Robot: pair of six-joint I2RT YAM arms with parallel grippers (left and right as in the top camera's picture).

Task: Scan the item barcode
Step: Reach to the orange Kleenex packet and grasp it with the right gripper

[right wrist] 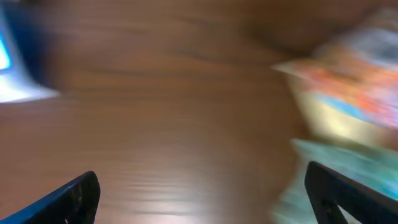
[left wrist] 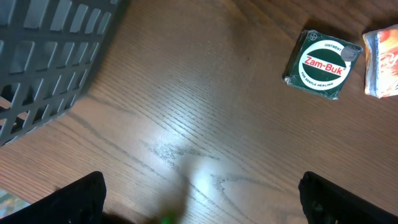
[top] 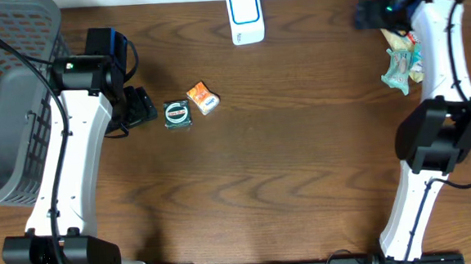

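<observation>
As seen from overhead, the table (top: 303,169) is bounded on the left by a grey basket (top: 4,97), whose slatted wall is recorded just beside the left arm. The far edge runs along the top of the frame, and the scanner (top: 246,17), white with a blue-outlined panel, is stood close to it. Broad bare wood is noted between the two arms and toward the near edge — the widest room on the table.

Left gripper (left wrist: 202,199): its fingers (left wrist: 81,199) are seen spread wide at the lower corners of the wrist view, with only wood grain between them; nothing is held.

Right gripper (right wrist: 202,199): the wrist view is blurred, yet both fingers are made out far apart with nothing gripped. It is placed at the far right corner, right of the scanner, near a heap of packets (top: 402,63).

Green box (left wrist: 323,64): square and dark green, with a round white-ringed label reading "Zam-Buk". It is laid flat, label up, just right of the left gripper — just beside an orange packet (left wrist: 382,62) and well apart from the scanner.
</observation>
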